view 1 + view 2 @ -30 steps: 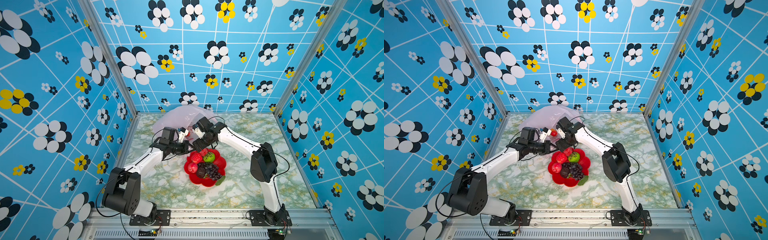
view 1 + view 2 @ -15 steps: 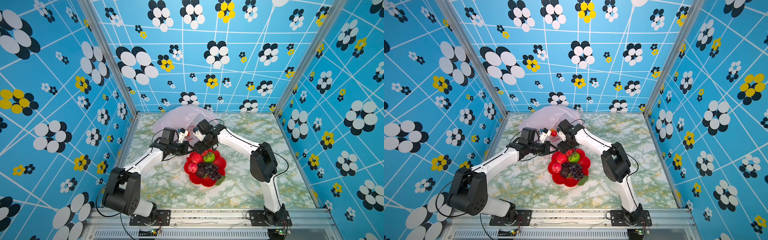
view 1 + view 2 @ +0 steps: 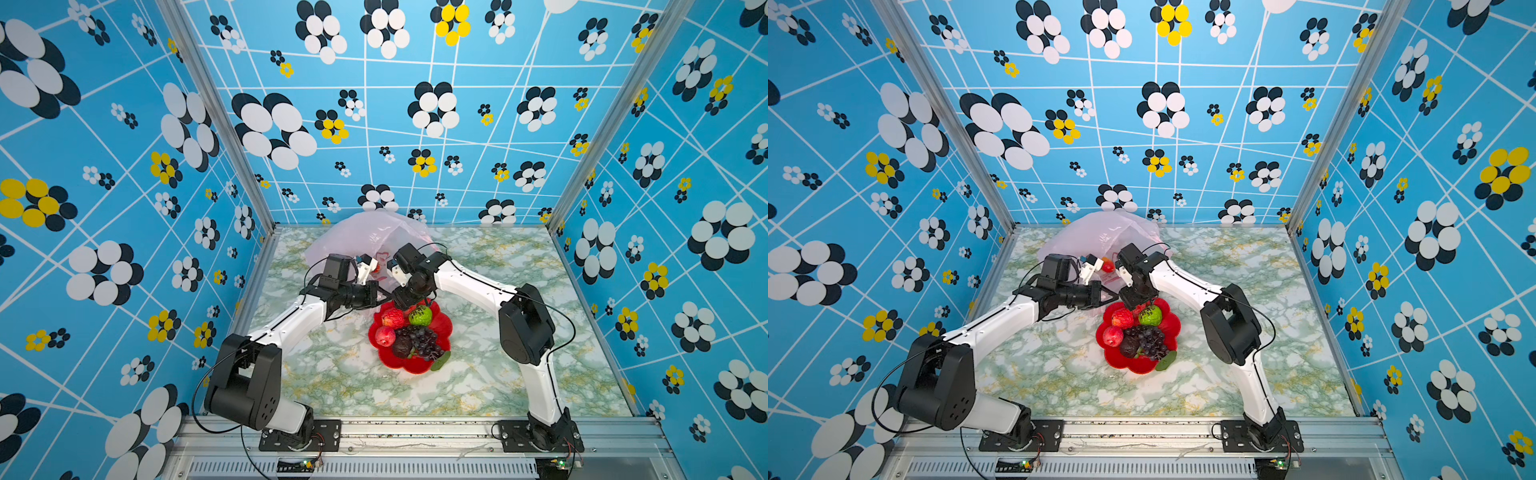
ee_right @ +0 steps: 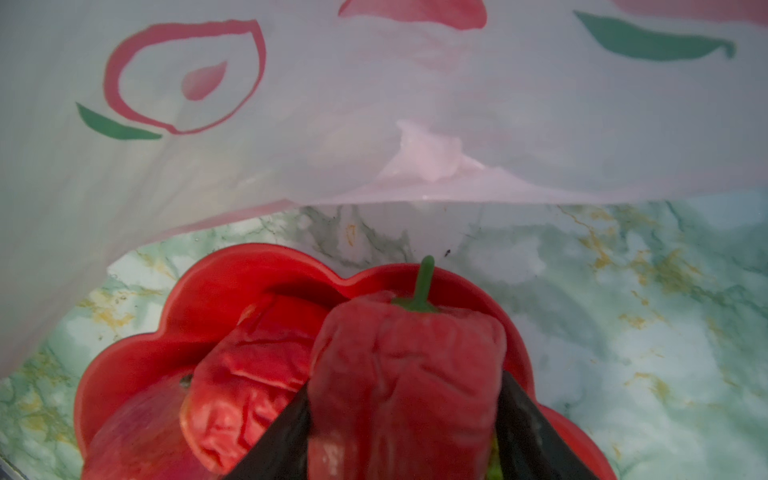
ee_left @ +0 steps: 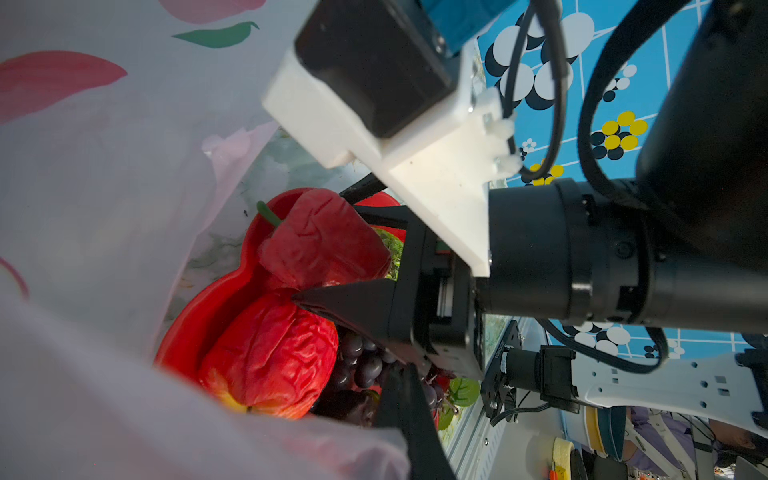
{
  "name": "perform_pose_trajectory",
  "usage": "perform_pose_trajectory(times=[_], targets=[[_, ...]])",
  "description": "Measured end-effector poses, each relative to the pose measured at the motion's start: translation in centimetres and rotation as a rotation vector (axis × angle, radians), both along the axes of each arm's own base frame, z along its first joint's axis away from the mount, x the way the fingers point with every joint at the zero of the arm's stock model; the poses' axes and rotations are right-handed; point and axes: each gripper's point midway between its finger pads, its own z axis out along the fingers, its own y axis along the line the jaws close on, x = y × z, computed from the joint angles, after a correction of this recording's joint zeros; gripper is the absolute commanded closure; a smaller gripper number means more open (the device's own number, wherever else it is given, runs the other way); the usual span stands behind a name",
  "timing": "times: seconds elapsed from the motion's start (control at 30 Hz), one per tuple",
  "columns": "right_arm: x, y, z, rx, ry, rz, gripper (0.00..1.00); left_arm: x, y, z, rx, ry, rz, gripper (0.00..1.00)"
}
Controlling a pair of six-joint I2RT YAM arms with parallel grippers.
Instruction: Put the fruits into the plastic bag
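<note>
Bell pepper pinched between right fingers, over plate

No lettering, brand or number is legible anywhere. The plastic bag, upper middle in both top views, carries only red and green printed fruit-and-leaf shapes.

three red fruits on the plate, one grape bunch, one plate, one bag.

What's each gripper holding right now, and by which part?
The right gripper pinches the wrinkled red bell pepper across its sides. The left gripper, shut, seems to pinch the plastic bag by its rim.
</note>
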Motion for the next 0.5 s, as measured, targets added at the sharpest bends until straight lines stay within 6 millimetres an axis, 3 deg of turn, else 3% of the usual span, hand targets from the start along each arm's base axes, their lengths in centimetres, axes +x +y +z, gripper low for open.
perform_pose_trajectory(times=[0.5], targets=[[-1.2, -1.5, 3.4, 0.052, -0.057, -0.047, 0.41, 0.0, 0.0, 0.0, 0.0, 0.0, 0.0, 1.0]])
